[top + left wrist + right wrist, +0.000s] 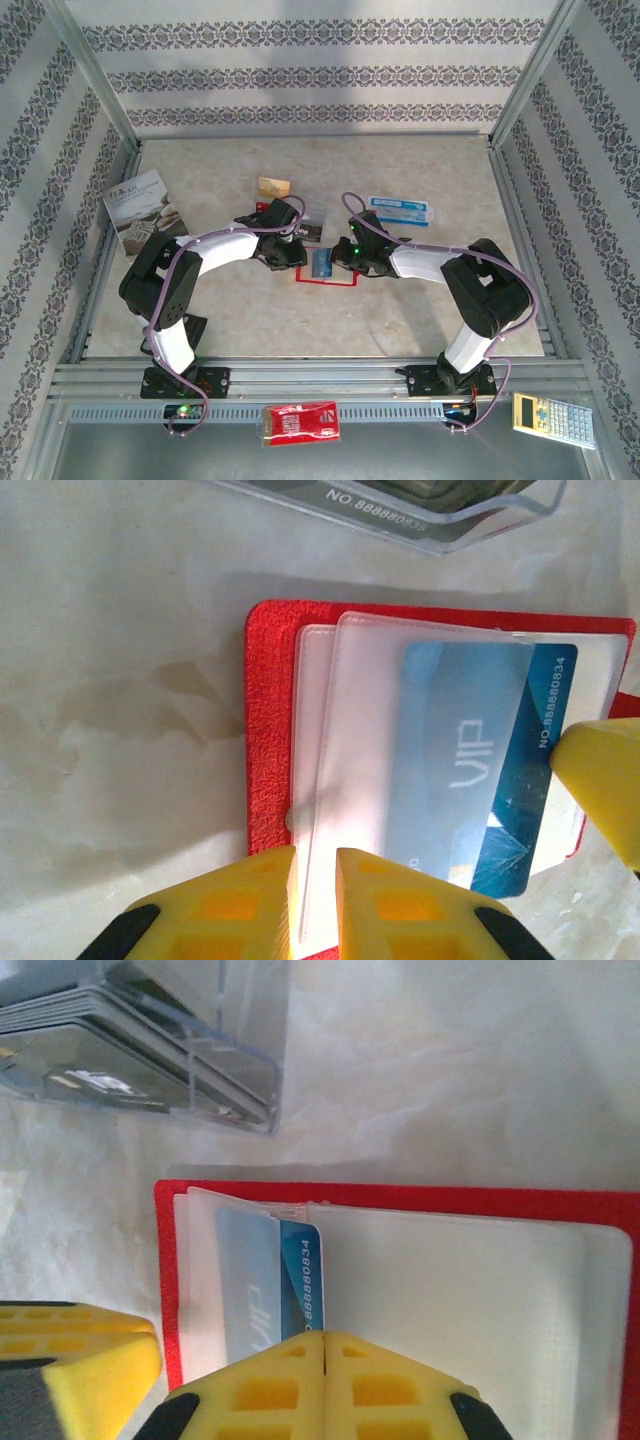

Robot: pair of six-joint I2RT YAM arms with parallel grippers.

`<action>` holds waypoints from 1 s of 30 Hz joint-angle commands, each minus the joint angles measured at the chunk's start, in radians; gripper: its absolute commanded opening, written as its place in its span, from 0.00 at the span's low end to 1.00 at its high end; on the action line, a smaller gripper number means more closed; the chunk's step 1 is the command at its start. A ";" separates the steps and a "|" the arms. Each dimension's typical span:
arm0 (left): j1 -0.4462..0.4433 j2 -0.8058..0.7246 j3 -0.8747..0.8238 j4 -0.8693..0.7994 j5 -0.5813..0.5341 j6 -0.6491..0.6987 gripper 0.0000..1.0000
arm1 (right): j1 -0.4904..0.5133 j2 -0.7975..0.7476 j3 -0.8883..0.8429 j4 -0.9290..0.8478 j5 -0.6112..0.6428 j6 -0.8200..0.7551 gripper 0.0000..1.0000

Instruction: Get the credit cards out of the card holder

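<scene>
The pale beige stone-patterned bench [250, 320] carried everything, with the two white-and-black arms bent inward so that their tips met near its middle. A glossy printed brochure [145, 210] lay at the far left. On the grey metal ledge in front of the arm bases sat a red printed flat packet [298, 422] and, far to the right, a yellow-and-grey calculator [553, 415].

The red folding card holder [335, 283] [265, 730] [450, 1200] lay open and flat on the bench between the two tips, its pale frosted plastic pockets [360, 730] facing up. Just beyond it stood a clear plastic box [450, 520] [230, 1070] with dark flat items inside. A pale blue-and-white flat rectangle [403, 210] lay farther right.

An orange-yellow plastic card [273, 187] rested on the bench beyond the left arm, well apart from the holder. A blue plastic card [322, 263] [550, 700] [303, 1280] printed "VIP" sat partly inside one pocket, its numbered end sticking out.

The left pincer [298, 250] [315, 865] was partly open around the edge of a plastic pocket, the sheet standing loosely in the narrow gap between its yellow fingers [400, 900]. The right pincer [342, 252] [325, 1345] was clenched on the exposed end of the blue card, its yellow pads pressed together.
</scene>
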 commanded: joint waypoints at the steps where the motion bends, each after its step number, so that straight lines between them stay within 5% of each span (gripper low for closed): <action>1: 0.005 -0.004 0.023 -0.021 0.048 0.003 0.18 | -0.010 -0.003 -0.005 -0.010 0.016 -0.030 0.01; 14: 0.004 0.073 0.049 0.023 0.100 -0.002 0.16 | -0.016 0.024 0.003 -0.002 -0.023 -0.029 0.04; 24: 0.004 0.110 0.039 0.001 0.075 0.009 0.11 | -0.025 -0.008 -0.058 0.067 -0.077 0.033 0.22; 30: 0.004 0.112 0.015 0.005 0.064 0.002 0.11 | -0.020 -0.029 -0.098 0.093 -0.113 0.070 0.24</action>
